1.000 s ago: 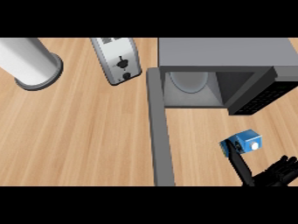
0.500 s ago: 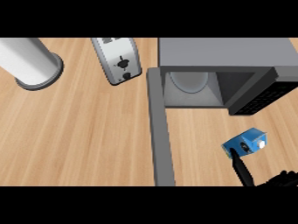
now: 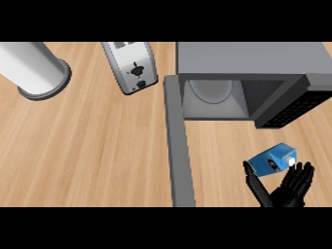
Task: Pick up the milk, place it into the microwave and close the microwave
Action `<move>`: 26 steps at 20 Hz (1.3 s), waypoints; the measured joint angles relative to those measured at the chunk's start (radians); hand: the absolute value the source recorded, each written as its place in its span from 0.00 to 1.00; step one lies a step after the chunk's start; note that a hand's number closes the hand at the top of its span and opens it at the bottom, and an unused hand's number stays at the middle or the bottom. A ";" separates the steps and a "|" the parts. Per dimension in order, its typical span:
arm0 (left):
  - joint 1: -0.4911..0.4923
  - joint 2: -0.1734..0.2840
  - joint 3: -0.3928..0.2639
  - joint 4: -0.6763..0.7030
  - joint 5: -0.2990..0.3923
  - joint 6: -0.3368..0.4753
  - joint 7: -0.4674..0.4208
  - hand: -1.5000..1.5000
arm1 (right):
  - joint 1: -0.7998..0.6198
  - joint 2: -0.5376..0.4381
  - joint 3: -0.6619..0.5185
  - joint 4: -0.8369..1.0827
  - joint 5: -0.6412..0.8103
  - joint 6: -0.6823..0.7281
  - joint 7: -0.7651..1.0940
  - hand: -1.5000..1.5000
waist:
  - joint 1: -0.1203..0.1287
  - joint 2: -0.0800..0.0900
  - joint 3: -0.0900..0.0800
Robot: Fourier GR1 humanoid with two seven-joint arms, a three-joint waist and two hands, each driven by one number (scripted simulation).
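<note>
Wooden counter (image 3: 89, 146); open microwave (image 3: 254, 78) holds a plate (image 3: 212, 90); milk (image 3: 272, 160) outside.

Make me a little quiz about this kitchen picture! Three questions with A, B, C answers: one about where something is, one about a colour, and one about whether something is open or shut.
1. Where does the small milk carton lie?
A. inside the microwave
B. on the wooden counter, just beyond the right hand
C. on top of the toaster

2. What colour is the milk carton?
A. blue
B. red
C. green

3. How is the grey microwave's door?
A. shut
C. missing
B. swung open

Answers:
1 B: the carton sits on the counter in front of the grey microwave, with the black right hand spread open right in front of it.
2 A: its sides are blue with a white cap.
3 B: the door stands out toward the robot and the inside with its round plate shows.
</note>
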 measured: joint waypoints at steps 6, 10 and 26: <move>-0.001 0.002 0.009 0.006 0.010 -0.010 -0.001 0.00 | -0.042 0.019 -0.063 0.020 0.025 0.024 -0.006 1.00 | -0.001 0.000 -0.001; 0.007 0.004 0.024 -0.001 0.034 -0.015 0.003 0.00 | -0.060 0.025 -0.115 -0.009 0.017 -0.007 -0.003 1.00 | -0.002 -0.001 -0.002; 0.001 0.001 0.031 0.032 0.052 -0.048 -0.002 0.00 | -0.191 -0.382 0.236 -0.064 0.302 0.435 0.281 1.00 | 0.007 -0.001 -0.003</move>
